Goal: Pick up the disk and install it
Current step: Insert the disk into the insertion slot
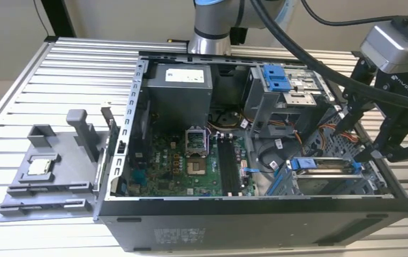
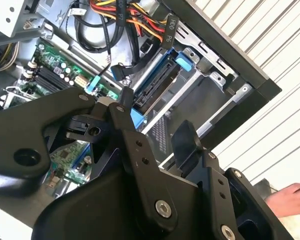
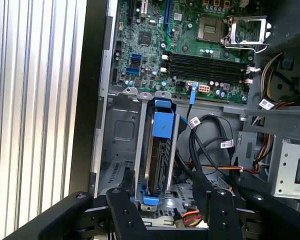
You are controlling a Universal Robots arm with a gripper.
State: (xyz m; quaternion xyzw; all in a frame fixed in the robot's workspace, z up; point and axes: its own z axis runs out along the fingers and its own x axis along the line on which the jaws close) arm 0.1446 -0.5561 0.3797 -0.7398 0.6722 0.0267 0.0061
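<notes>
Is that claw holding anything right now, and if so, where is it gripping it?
Nothing is held. The gripper is open, both fingers above and beyond one end of the disk, which sits edge-up in the drive bay.

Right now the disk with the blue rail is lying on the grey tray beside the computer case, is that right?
Not quite. The disk with the blue rail is not on the grey tray. It sits inside the computer case, standing on edge in the metal bay. The first wrist view shows this most plainly.
</notes>
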